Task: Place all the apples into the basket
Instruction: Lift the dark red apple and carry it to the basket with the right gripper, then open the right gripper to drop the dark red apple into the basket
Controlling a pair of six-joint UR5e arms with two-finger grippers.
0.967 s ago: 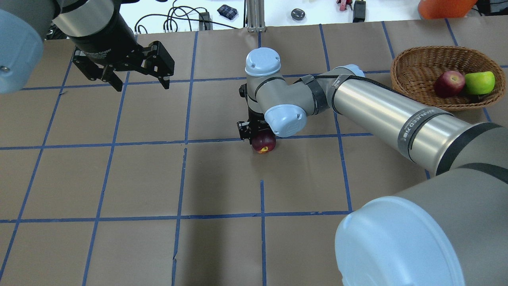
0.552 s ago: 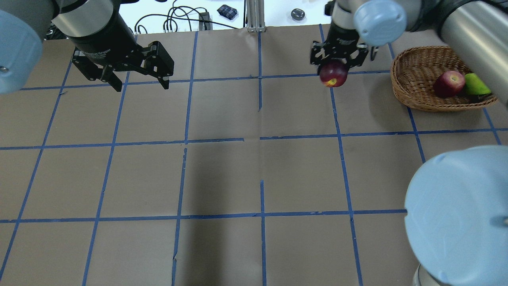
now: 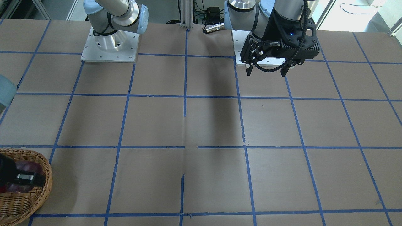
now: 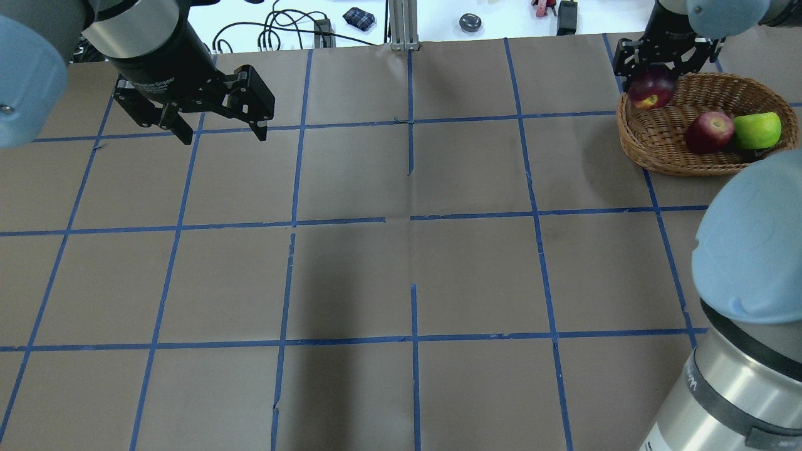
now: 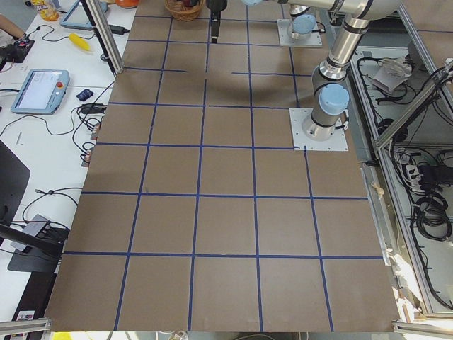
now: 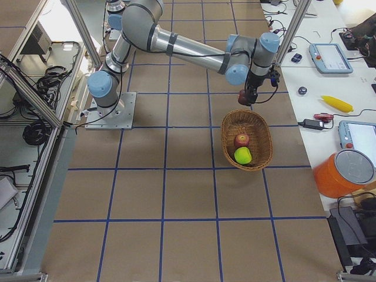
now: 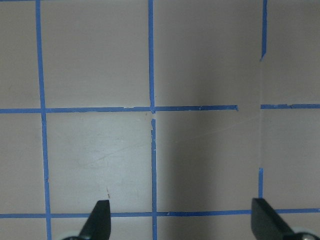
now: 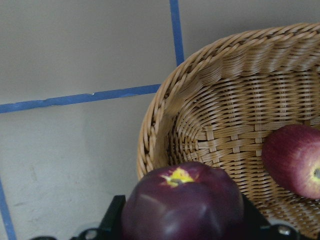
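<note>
Worktop (image 4: pixel 401 263) carries wicker basket (image 4: pixel 673 166) at robot's right, red apple (image 4: pixel 709 131) and green apple (image 4: pixel 758 129) inside | maroon apple (image 4: pixel 651 89) over its rim: likely firm, smooth, bruisable (hold across widest girth) | right fingers (image 4: pixel 626 59) pinching it | left fingers (image 4: pixel 258 119) spread, empty

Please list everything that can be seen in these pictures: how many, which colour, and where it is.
basket: one, tan wicker, on the table at the robot's far right.
red apple: one, red, inside the basket.
green apple: one, lime green, inside the basket, beside the red apple.
maroon apple: one, dark maroon, held in the air over the basket's rim.
table: one, brown with a blue tape grid.
orange container: one, orange with a grey lid, on the white bench beyond the basket.
left gripper: one, black, open and empty, above the table's far left.
right gripper: one, black, shut on the maroon apple.
</note>
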